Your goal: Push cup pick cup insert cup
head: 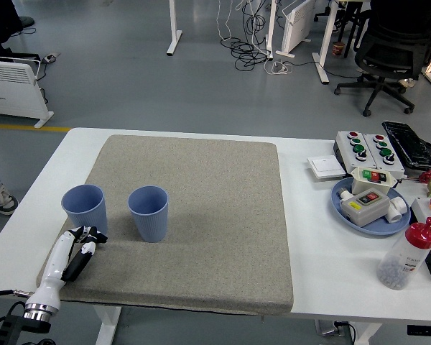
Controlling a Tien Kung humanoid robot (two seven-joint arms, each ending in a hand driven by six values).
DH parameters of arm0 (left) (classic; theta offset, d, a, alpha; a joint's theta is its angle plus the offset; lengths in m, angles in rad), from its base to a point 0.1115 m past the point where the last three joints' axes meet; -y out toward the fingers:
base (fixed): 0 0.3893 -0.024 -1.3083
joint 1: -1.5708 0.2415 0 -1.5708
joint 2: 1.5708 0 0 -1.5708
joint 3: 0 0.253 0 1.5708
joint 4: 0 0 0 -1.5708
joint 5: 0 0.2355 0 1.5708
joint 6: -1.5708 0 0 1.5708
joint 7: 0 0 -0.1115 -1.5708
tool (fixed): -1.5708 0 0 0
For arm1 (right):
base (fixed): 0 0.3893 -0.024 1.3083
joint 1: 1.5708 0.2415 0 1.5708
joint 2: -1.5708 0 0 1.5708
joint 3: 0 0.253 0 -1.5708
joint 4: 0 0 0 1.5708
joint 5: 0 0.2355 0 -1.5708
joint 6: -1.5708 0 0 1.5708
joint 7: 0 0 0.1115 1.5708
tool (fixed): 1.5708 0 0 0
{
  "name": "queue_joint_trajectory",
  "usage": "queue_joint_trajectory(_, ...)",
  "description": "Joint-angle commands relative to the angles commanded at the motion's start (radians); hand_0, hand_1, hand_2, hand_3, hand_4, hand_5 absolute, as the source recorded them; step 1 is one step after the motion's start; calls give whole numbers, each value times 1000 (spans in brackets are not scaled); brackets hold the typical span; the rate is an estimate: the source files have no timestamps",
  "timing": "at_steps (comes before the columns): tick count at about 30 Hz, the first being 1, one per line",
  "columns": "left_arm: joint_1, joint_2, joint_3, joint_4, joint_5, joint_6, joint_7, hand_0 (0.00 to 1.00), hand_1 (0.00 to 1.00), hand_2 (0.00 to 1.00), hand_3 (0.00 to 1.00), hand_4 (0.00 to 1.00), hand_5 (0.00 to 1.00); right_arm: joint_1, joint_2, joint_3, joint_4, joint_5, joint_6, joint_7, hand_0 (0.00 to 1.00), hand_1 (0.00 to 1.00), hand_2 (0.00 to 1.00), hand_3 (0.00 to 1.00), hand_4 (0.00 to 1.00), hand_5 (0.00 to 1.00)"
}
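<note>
Pushing is our step: our left hand [86,241], fingers loosely curled and holding nothing, sits just in front of the left ribbed blue plastic cup [84,208] on the grey felt mat [215,215], near its twin blue cup [148,213]. Next we judge a grasp, lift and nesting.

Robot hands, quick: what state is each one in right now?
Left robot hand: low on the mat just in front of the left blue cup, holding nothing; fingers loosely curled.
Right robot hand: not in view.
</note>
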Motion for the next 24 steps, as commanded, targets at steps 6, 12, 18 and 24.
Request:
queue_joint_trajectory(6,-54,-5,22,44,-9,-4,0,566,524,491,451,462,998,1,2,4,0,-5,0,-2,707,645,658,576,100,464)
queue_joint_trajectory(12,-106,-12,50,91,-28,-12,0,570,525,493,451,458,998,3,3,9,1,-14,-1,-4,707,645,660,576,99,464)
queue_joint_trajectory(18,-175,-34,81,167,-53,-20,0,580,538,504,452,456,998,6,4,15,1,-26,-2,-7,707,645,658,576,99,461)
queue_joint_trajectory(24,-225,-49,104,232,-64,-26,0,583,540,505,452,454,998,7,5,20,1,-36,-2,-10,707,644,658,576,99,463)
